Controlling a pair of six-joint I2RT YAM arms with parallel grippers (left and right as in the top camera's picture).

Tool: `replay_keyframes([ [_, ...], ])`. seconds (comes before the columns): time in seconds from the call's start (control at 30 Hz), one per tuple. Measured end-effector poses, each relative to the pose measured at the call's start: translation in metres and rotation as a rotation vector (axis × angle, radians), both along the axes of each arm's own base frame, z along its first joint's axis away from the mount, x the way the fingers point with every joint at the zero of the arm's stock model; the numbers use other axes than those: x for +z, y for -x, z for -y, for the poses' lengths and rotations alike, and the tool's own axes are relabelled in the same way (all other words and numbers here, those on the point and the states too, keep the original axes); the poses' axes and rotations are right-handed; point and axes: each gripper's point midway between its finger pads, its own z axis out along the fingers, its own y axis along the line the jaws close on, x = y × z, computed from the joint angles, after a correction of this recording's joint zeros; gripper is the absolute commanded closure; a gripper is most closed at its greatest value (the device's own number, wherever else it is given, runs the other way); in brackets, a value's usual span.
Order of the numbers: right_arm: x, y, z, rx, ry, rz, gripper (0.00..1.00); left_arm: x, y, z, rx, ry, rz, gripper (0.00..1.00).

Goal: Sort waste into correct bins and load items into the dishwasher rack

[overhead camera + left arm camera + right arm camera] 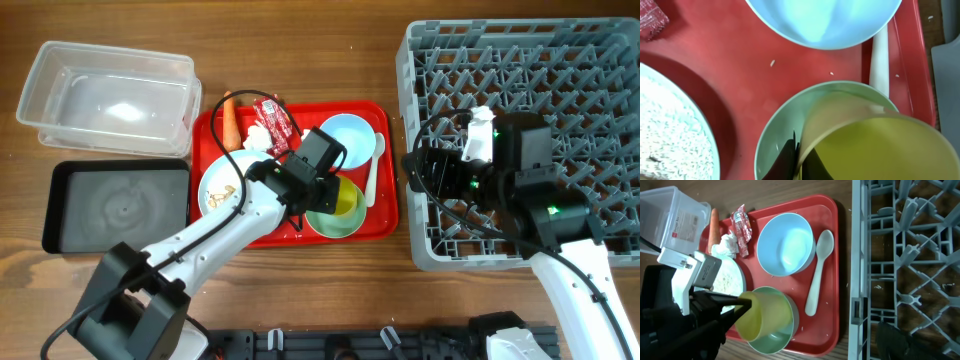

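Over the counter's (420, 300) red tray (829, 290), the left end effector (797, 160) pinched the tilted yellow cup (875, 150) by its rim, the rack (560, 70) lying to its right.

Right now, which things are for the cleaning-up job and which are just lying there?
For the job: carrot, wrapper, tissue, plate, blue bowl, green bowl, yellow cup, spoon, clear tub, black tray, rack.
Just there: red tray, table.
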Motion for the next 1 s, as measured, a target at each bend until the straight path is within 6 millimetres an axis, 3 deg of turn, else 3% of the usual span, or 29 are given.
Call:
replay_keyframes([
  [0.03, 0.0, 0.0, 0.0, -0.002, 0.002, 0.001, 0.0, 0.0, 0.0, 0.0, 0.0, 0.0, -0.001, 0.96],
  [0.1, 0.0, -0.001, 0.001, -0.004, 0.004, 0.005, 0.0, 0.019, 0.001, 0.0, 0.002, 0.016, -0.013, 0.96],
  [0.17, 0.001, -0.002, 0.001, -0.003, 0.003, 0.007, 0.0, 0.046, -0.004, -0.004, 0.023, 0.077, 0.004, 0.96],
  [0.27, 0.012, -0.006, -0.011, 0.045, -0.05, 0.053, 0.05, 0.11, -0.026, -0.023, 0.094, 0.318, 0.05, 0.96],
  [0.37, 0.055, -0.015, -0.047, 0.24, -0.205, 0.236, 0.07, 0.16, -0.038, -0.046, 0.093, 0.642, 0.014, 0.96],
  [0.4, 0.077, -0.015, -0.061, 0.33, -0.27, 0.327, 0.07, 0.173, -0.035, -0.052, 0.07, 0.763, -0.028, 0.96],
  [0.5, 0.111, -0.005, -0.088, 0.495, -0.355, 0.464, 0.07, 0.203, -0.019, -0.048, -0.037, 0.991, -0.121, 0.96],
  [0.6, 0.127, 0.012, -0.112, 0.624, -0.41, 0.52, 0.03, 0.226, 0.0, -0.04, -0.143, 1.123, -0.185, 0.96],
  [0.73, 0.138, 0.029, -0.137, 0.779, -0.467, 0.579, 0.04, 0.24, 0.012, -0.037, -0.21, 1.203, -0.225, 0.96],
  [0.83, 0.146, 0.036, -0.147, 0.837, -0.501, 0.609, 0.18, 0.244, 0.015, -0.037, -0.229, 1.226, -0.237, 0.96],
  [0.9, 0.148, 0.036, -0.149, 0.845, -0.524, 0.607, 0.21, 0.246, 0.016, -0.037, -0.235, 1.232, -0.24, 0.96],
  [1.0, 0.149, 0.037, -0.151, 0.856, -0.553, 0.584, 0.33, 0.246, 0.016, -0.037, -0.235, 1.232, -0.241, 0.96],
])
